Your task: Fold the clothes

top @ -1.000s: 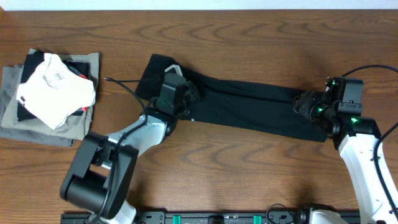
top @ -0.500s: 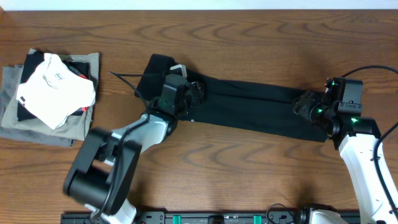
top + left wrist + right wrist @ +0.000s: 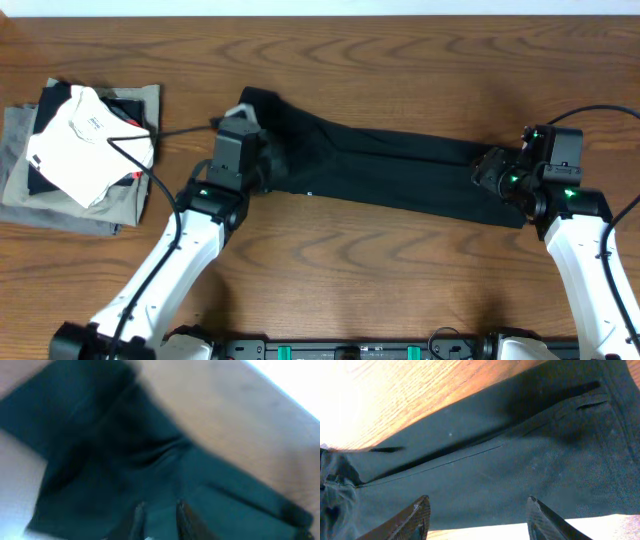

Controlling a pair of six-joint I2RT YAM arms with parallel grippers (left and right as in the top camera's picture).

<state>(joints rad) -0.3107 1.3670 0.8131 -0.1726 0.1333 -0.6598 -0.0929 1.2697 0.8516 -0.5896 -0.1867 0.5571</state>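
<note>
A long black garment [image 3: 400, 170] lies stretched across the middle of the wooden table. My left gripper [image 3: 262, 158] is at its left end, where the cloth is bunched up. In the left wrist view its fingers [image 3: 161, 517] stand close together with dark cloth [image 3: 125, 460] between them. My right gripper [image 3: 488, 170] hovers over the garment's right end. In the right wrist view its fingers [image 3: 480, 517] are wide apart above the flat cloth [image 3: 495, 465] and hold nothing.
A stack of folded clothes [image 3: 80, 150], with a white piece on top, sits at the table's left edge. Bare wood [image 3: 380, 260] lies in front of the garment and behind it.
My left gripper has moved left, from about the garment's upper part to its left end, and the cloth there has not moved. The right arm has not moved.
</note>
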